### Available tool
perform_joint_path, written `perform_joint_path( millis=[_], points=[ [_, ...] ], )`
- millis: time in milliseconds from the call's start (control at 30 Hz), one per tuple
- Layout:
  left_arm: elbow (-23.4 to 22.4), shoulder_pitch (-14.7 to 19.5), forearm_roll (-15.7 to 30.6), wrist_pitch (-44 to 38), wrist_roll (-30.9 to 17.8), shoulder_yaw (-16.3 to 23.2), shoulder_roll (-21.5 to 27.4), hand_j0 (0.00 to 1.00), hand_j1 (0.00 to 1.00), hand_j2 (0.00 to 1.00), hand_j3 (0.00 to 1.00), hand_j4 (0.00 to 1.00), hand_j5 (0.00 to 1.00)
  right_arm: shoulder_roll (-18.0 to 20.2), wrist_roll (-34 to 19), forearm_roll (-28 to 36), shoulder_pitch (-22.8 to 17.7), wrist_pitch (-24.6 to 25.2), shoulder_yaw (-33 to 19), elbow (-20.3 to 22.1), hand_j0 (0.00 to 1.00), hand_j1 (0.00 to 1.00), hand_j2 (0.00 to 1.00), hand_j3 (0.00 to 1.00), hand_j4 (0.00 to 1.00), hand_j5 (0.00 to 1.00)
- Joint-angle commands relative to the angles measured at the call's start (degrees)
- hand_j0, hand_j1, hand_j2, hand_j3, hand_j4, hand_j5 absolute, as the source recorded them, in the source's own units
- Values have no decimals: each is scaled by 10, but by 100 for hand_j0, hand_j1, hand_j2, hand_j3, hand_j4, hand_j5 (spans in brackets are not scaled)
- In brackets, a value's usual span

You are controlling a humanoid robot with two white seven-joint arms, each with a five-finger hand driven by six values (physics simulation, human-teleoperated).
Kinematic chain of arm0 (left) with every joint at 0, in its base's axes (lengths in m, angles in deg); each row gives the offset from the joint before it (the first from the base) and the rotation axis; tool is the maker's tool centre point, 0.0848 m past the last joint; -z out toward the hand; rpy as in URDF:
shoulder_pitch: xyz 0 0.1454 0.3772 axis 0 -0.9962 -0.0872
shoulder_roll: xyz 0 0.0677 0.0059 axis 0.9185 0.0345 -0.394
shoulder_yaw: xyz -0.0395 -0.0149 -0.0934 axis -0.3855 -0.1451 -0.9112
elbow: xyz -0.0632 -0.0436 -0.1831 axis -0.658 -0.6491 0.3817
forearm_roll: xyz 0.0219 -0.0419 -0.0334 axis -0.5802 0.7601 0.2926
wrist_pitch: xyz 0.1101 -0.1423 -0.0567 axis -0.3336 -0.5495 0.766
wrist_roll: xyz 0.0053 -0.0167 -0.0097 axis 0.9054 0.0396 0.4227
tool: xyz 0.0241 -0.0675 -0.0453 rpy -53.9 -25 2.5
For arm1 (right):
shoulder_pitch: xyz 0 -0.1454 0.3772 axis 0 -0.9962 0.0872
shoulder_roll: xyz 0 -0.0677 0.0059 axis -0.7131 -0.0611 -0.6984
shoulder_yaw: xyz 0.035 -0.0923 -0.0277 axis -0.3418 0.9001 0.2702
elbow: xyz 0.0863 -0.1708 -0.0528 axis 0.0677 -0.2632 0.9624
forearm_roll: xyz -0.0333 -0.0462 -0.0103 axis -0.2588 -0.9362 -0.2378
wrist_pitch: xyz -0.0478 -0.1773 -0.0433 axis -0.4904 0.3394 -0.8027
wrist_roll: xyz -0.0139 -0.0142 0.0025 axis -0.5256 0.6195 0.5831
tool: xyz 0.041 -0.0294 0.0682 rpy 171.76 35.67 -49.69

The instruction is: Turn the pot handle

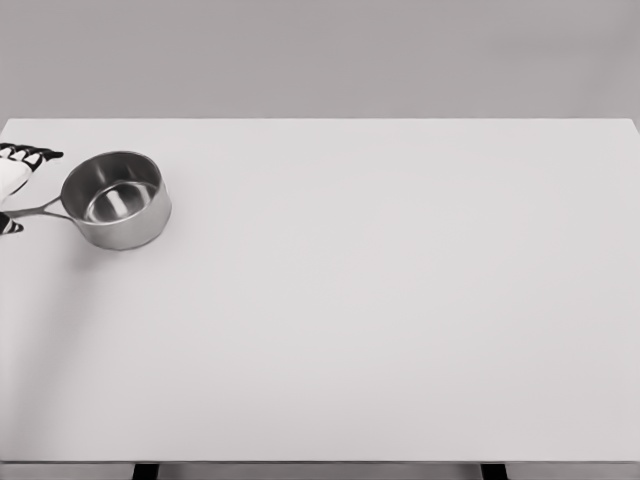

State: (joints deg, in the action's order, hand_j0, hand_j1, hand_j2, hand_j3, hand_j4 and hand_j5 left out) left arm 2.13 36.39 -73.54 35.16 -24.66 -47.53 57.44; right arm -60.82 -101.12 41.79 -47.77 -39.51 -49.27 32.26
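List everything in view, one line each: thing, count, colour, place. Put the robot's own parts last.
table: one, white, fills most of the view
table legs: two, black, showing just below the near edge
pot: one, shiny steel, empty, upright at the table's far left
pot handle: one, steel, pointing left toward the picture edge
left hand: one, white with black fingers, at the left edge, around the handle's end; grip unclear
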Motion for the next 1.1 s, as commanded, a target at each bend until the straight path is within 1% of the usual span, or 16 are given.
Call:
perform_joint_path(
  millis=[0, 133, 233, 300, 400, 467, 633, 733, 1067],
  points=[
    [-8, 0, 1, 0, 0, 1, -2, 100, 100, 100, 100, 100, 100, 0, 0, 0, 0, 0, 0, 0, 100, 100, 100, 100, 100, 100],
    [-20, 12, 0, 0, 0, 5, -6, 100, 100, 100, 100, 100, 100, 0, 0, 0, 0, 0, 0, 0, 100, 100, 100, 100, 100, 100],
    [-22, 14, 0, -1, 0, 5, -7, 100, 100, 100, 100, 100, 100, 0, 1, 0, 0, 0, 0, 0, 100, 100, 100, 100, 100, 100],
    [-37, 25, 0, 0, 0, 8, -16, 100, 100, 100, 100, 100, 100, 0, 0, 0, 0, 0, 0, 0, 100, 100, 100, 100, 100, 100],
    [-58, 47, 0, 0, 0, 26, -16, 100, 100, 100, 100, 100, 100, 0, 0, 0, 0, 0, 0, 1, 100, 100, 100, 100, 100, 100],
    [-66, 54, 0, 0, 0, 29, -16, 100, 100, 100, 100, 100, 100, 0, 0, 0, 0, 0, 0, 0, 100, 100, 100, 100, 100, 100],
    [-72, 59, 1, 0, 0, 28, -17, 100, 100, 100, 100, 100, 100, 0, 0, 0, 0, 0, 0, 0, 100, 100, 100, 100, 100, 100],
    [-97, 69, 2, 0, 0, 29, -20, 100, 100, 100, 100, 100, 100, 0, 0, 0, 0, 0, 0, 0, 100, 100, 100, 100, 100, 100],
    [-109, 83, 1, 0, 0, 29, -21, 100, 100, 100, 100, 100, 100, 0, 0, 0, 0, 0, 0, 0, 100, 100, 100, 100, 100, 100]
  ],
)
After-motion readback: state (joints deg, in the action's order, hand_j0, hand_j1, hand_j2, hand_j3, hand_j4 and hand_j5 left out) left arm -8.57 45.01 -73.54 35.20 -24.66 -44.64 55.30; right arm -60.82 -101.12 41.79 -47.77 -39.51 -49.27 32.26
